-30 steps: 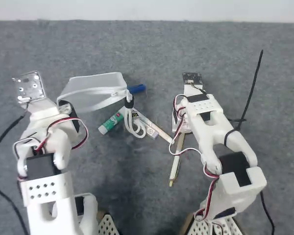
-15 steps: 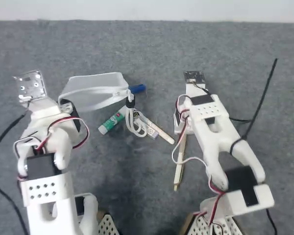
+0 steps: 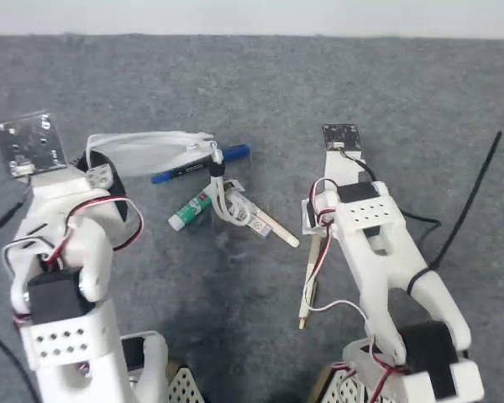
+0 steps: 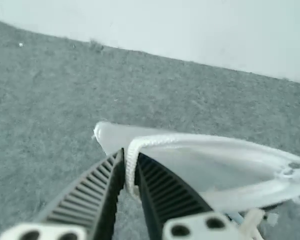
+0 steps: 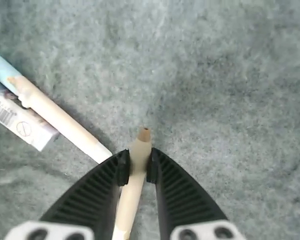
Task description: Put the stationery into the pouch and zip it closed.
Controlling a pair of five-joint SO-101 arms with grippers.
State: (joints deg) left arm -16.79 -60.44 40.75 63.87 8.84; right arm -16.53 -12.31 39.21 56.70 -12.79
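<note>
My left gripper (image 3: 101,174) is shut on the rim of the translucent white pouch (image 3: 151,149), held well above the carpet at the back left; in the left wrist view the fingers pinch its corded edge (image 4: 130,157) and the pouch (image 4: 210,162) spreads beyond them. A blue pen (image 3: 200,164) lies at the pouch mouth. A green-and-white glue stick (image 3: 191,211), a white cord (image 3: 228,208) and a beige pen (image 3: 274,227) lie in the middle. My right gripper (image 3: 313,225) is shut on a second beige pen (image 3: 309,281), whose tip (image 5: 142,136) pokes past the fingers (image 5: 138,157).
Grey carpet covers the table. A labelled small item (image 5: 17,122) lies beside the loose beige pen (image 5: 60,117), close to my right gripper. Black cables trail at the right (image 3: 466,214) and at the left edge (image 3: 0,227). Open carpet lies behind the pouch and between the arms.
My left arm has swung left and flattened the pouch, uncovering more of the blue pen. My right arm has risen slightly with the beige pen.
</note>
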